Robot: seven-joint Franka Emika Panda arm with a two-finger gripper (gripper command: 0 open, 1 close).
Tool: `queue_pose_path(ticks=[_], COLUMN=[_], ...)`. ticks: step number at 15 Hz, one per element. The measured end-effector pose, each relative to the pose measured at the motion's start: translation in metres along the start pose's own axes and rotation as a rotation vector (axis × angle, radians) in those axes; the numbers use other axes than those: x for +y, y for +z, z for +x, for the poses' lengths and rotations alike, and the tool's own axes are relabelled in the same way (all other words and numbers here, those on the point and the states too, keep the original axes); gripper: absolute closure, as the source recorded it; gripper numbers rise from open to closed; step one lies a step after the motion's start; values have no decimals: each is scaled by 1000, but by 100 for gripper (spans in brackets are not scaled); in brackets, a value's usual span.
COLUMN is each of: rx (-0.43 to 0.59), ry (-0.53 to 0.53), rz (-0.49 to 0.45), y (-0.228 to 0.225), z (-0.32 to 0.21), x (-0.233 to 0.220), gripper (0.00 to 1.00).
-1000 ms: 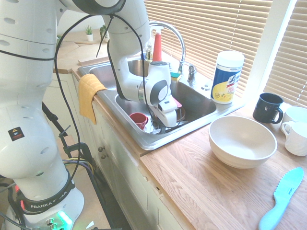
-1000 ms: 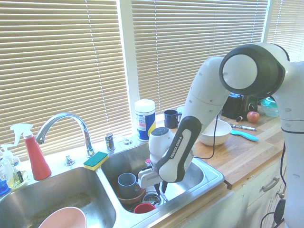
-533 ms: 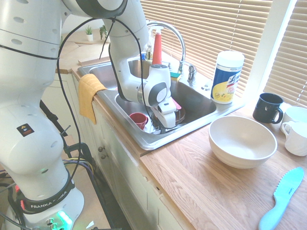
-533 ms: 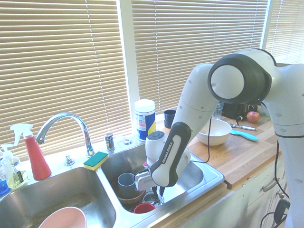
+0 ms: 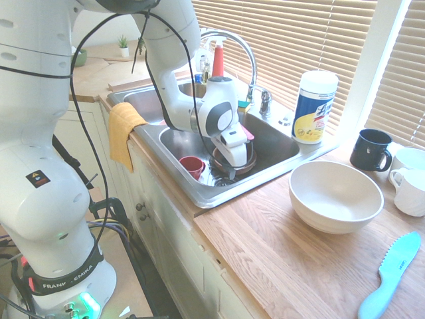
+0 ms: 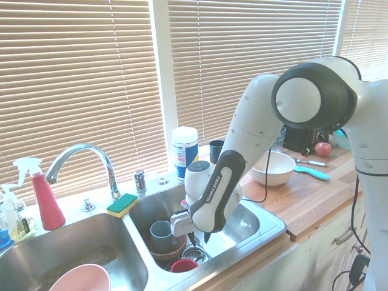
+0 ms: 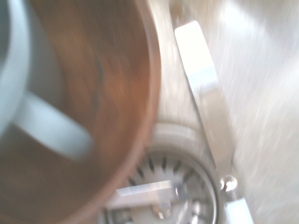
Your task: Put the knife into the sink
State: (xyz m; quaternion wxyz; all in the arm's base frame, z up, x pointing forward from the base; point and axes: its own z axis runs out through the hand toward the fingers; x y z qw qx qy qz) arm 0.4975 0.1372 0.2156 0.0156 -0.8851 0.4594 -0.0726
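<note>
The claw (image 5: 232, 159) now hangs barely higher over the right-hand basin of the sink (image 5: 194, 191) than it did a moment ago. Both exterior views show the hand still down among the dishes, while it keeps pointing straight down. The jaws stand apart, though from either side the fingers are a small dark shape against the clutter, and from the opposite side the claw (image 6: 197, 234) reads no better. The wrist view, blurred, shows the knife (image 7: 202, 79), pale handle and bright blade, running along the steel basin floor beside the rim of the brown bowl (image 7: 112, 98) and past the drain strainer (image 7: 180, 186). Neither exterior view picks the knife out, so I cannot be sure it is free of the claw, but it looks to lie flat on the basin floor rather than hang from the hand. If that is right, the claw has just let go, and the task is all but done: the knife is inside the sink, near the red cup (image 5: 192, 166) and the grey mug (image 6: 162, 233). The broad teal knife (image 5: 392, 272) lies untouched on the wooden surface (image 5: 279, 259), well apart from the sink.
</note>
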Motion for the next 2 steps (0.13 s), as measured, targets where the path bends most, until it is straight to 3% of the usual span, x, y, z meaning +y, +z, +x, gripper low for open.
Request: queue_pose_path(ticks=[2], rx=[-40], ry=[-45], rz=[-17], y=[-53], z=[5], x=[0], gripper=[0])
